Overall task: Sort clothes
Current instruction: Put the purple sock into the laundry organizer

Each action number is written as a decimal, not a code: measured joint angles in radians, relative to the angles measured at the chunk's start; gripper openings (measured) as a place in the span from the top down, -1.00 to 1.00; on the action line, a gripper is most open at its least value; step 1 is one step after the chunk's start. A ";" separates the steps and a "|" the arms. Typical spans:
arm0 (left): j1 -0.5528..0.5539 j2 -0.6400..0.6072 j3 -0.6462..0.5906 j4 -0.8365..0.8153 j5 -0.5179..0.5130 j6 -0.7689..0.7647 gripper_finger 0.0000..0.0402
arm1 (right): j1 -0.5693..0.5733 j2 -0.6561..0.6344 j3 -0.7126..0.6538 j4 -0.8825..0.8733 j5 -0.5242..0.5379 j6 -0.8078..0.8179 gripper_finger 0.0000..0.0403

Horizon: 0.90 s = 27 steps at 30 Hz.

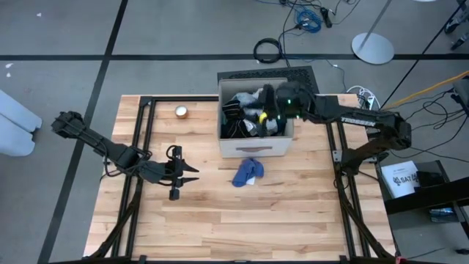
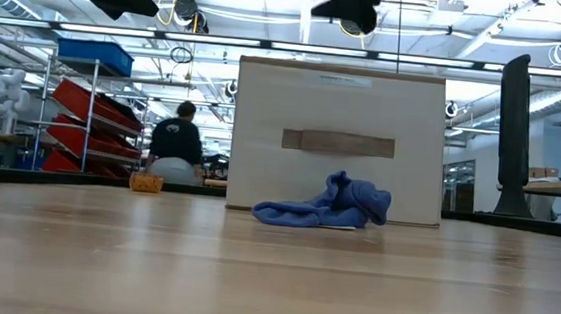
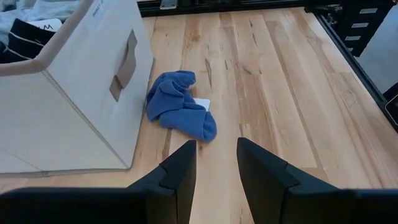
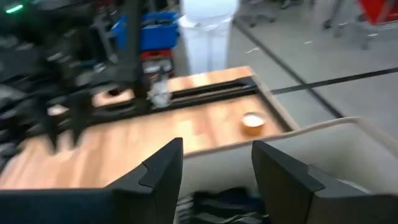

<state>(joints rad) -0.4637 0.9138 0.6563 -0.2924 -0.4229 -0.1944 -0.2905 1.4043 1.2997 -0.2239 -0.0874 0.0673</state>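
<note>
A blue garment (image 1: 248, 173) lies crumpled on the table (image 1: 293, 220), just in front of the beige box (image 1: 256, 146). The left gripper (image 1: 192, 174) hovers left of it, fingers spread. Farther back, the right gripper (image 1: 258, 107) hangs over the box's clothes (image 1: 245, 110), fingers apart and empty.

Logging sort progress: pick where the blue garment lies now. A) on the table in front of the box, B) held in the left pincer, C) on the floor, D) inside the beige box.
A: the blue garment lies crumpled on the wooden table just in front of the beige box, apart from the open left pincer; the right pincer is above the box.
</note>
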 joint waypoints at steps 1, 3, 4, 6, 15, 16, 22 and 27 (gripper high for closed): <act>0.000 0.000 0.000 0.000 0.000 0.000 0.38 | 0.024 -0.006 0.000 -0.014 0.000 0.000 0.12; 0.000 0.000 0.000 0.000 0.000 0.000 0.38 | 0.080 -0.009 0.000 -0.043 0.002 0.000 0.12; 0.000 0.000 0.000 0.000 0.000 0.000 0.38 | 0.107 -0.009 0.000 -0.056 0.003 0.000 0.12; 0.000 0.000 0.000 0.001 0.000 0.000 0.38 | 0.161 -0.007 0.000 -0.084 0.004 0.000 0.12; 0.000 0.000 0.000 0.080 -0.001 0.017 0.38 | 0.357 0.048 0.000 -0.121 0.018 0.057 0.13; 0.000 0.000 0.000 0.095 -0.001 0.024 0.38 | 0.374 0.056 0.000 -0.135 0.018 0.062 0.13; 0.000 0.005 0.000 0.132 0.000 0.027 0.38 | 0.471 0.103 0.000 -0.238 0.164 0.128 0.13; 0.000 0.048 0.001 0.159 0.001 0.055 0.38 | 0.535 0.154 0.000 -0.287 0.281 0.187 0.13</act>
<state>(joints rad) -0.4637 0.9622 0.6571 -0.1334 -0.4223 -0.1391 0.2446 1.5584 1.2999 -0.5105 0.1939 0.2544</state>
